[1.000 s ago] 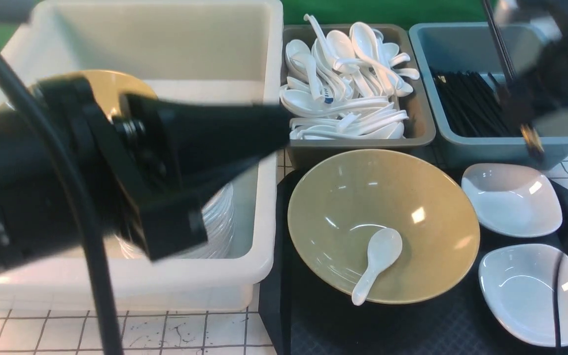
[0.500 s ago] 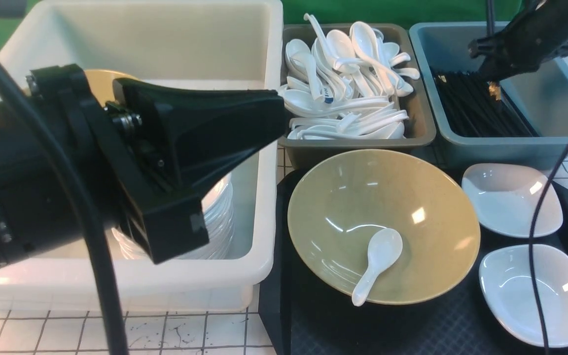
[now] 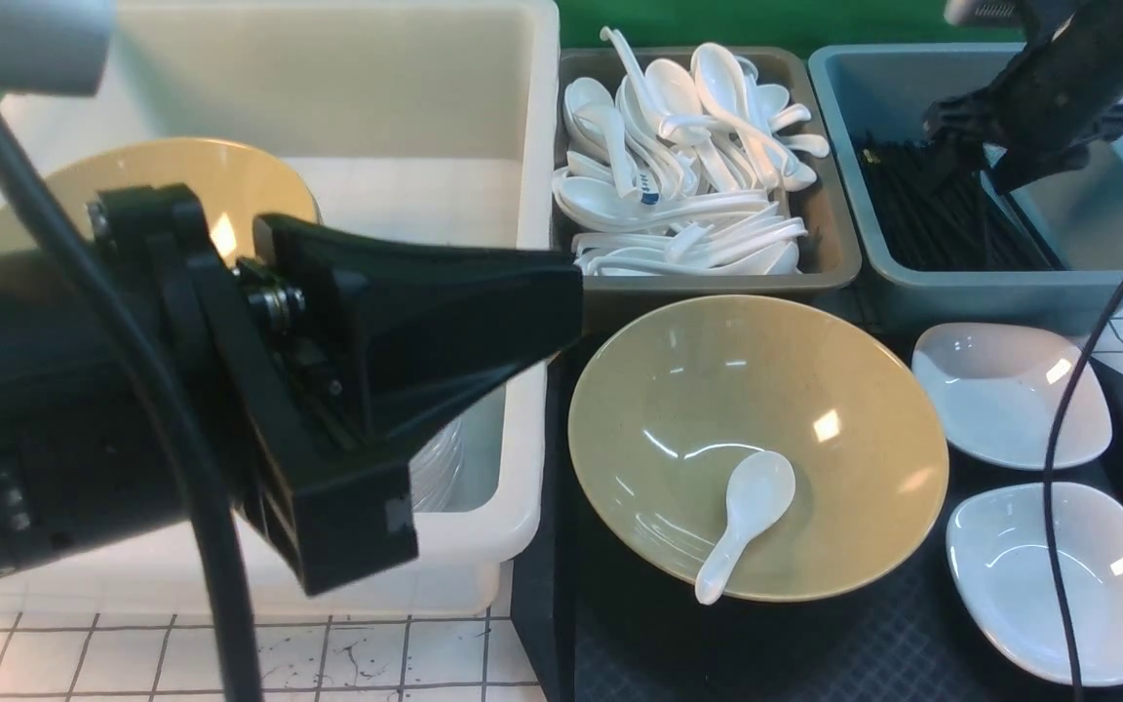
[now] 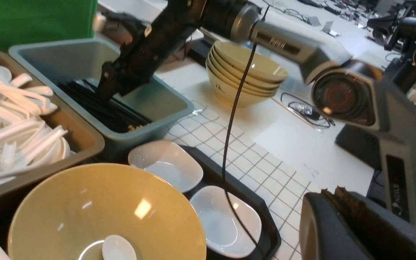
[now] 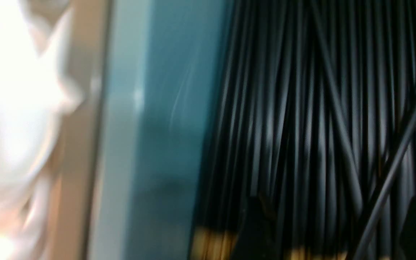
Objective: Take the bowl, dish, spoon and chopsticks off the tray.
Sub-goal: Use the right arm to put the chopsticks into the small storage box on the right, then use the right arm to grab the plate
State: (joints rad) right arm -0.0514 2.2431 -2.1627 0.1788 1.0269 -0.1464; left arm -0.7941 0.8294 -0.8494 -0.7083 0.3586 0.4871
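The olive-yellow bowl (image 3: pixel 815 390) sits on the black tray (image 3: pixel 620 643) with the white spoon (image 3: pixel 747 522) lying inside it. Two white dishes (image 3: pixel 1010 395) (image 3: pixel 1059 575) sit on the tray to its right. My right gripper (image 3: pixel 973 171) is open and empty, low over the black chopsticks (image 3: pixel 922 219) heaped in the blue-grey tub (image 3: pixel 1010 288). In the right wrist view its fingers (image 5: pixel 255 231) stand apart, and one stick (image 5: pixel 392 169) lies slantwise across the rest. My left gripper (image 3: pixel 566 292) is shut and empty, just left of the bowl's rim.
A big white tub (image 3: pixel 522 409) on the left holds another olive bowl (image 3: pixel 162 185) and a stack of white dishes (image 3: pixel 440 453). A grey tub (image 3: pixel 717 288) holds several white spoons. A stack of olive bowls (image 4: pixel 244 72) stands on the table beyond the right arm.
My right gripper came down into the blue-grey tub, then opened and let go of the chopsticks. My left arm shifted slightly right and lower.
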